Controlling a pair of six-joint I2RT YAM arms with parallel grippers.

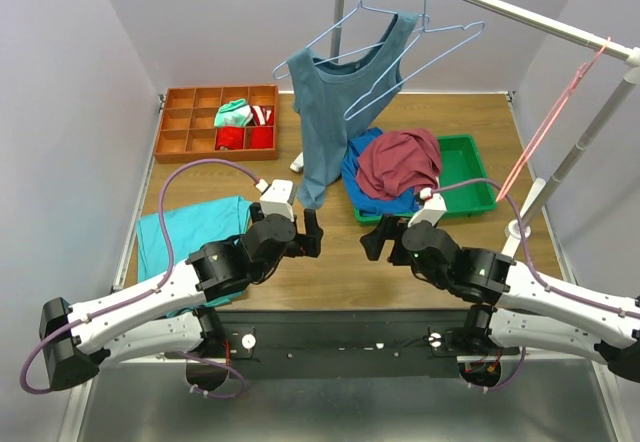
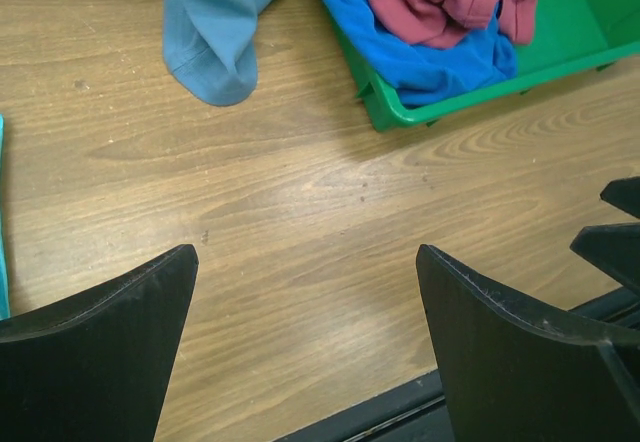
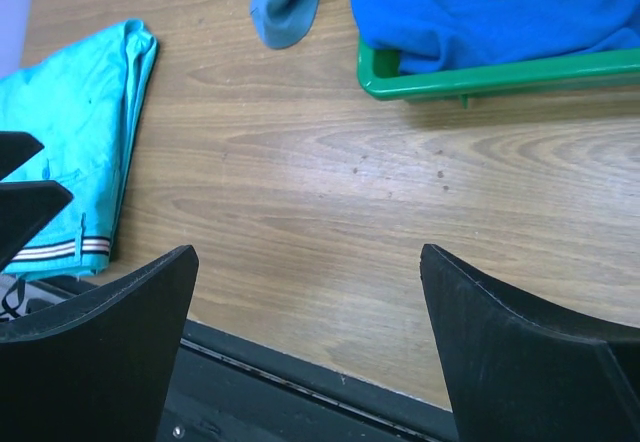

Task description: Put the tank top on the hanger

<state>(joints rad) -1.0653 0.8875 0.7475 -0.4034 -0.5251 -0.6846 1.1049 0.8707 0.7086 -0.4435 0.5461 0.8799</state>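
The slate-blue tank top [image 1: 332, 102] hangs from a light-blue wire hanger [image 1: 313, 40] hooked on the white rail. Its hem trails down to the table. The hem also shows in the left wrist view [image 2: 215, 32] and the right wrist view [image 3: 285, 2]. A second light-blue hanger [image 1: 415, 70] hangs bare beside it. My left gripper [image 1: 310, 234] [image 2: 305, 292] is open and empty, well above the wood near the front edge. My right gripper [image 1: 372, 240] [image 3: 308, 297] is open and empty, facing it.
A green tray [image 1: 470, 177] holds a maroon shirt [image 1: 400, 162] on a royal-blue garment [image 1: 375, 200]. A teal garment [image 1: 190, 232] lies at front left. An orange divided box [image 1: 215, 122] stands at back left. A pink-red hanger [image 1: 550, 122] hangs on the rail [image 1: 500, 4].
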